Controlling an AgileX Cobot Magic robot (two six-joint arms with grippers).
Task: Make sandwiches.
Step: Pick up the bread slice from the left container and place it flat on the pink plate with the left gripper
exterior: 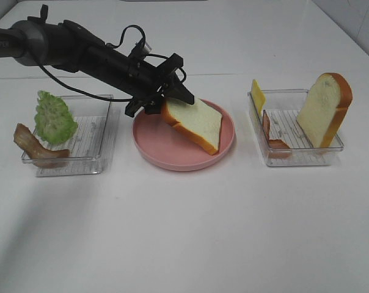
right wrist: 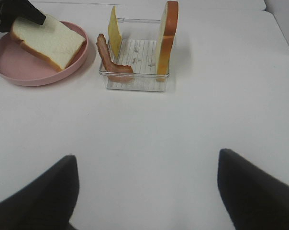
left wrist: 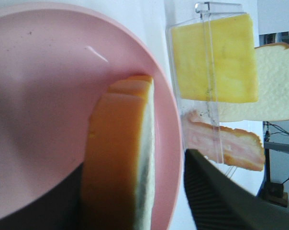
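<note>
My left gripper [exterior: 162,105] is shut on one end of a white bread slice [exterior: 197,125] with orange-brown crust. The slice is tilted, its far end resting on the round pink plate [exterior: 154,152]. In the left wrist view the slice [left wrist: 120,158] stands edge-on between the fingers [left wrist: 221,201] over the plate [left wrist: 39,96]. My right gripper [right wrist: 144,201] is open and empty above bare table, short of the right tray [right wrist: 135,84]. That tray holds a yellow cheese slice [exterior: 257,96], a bacon strip [exterior: 271,131] and a second bread slice [exterior: 325,110], all upright.
A clear tray [exterior: 80,165] at the left holds a green lettuce leaf [exterior: 53,119] and a bacon strip [exterior: 35,143]. The left arm stretches from the upper left across to the plate. White table lies in front of the trays and plate.
</note>
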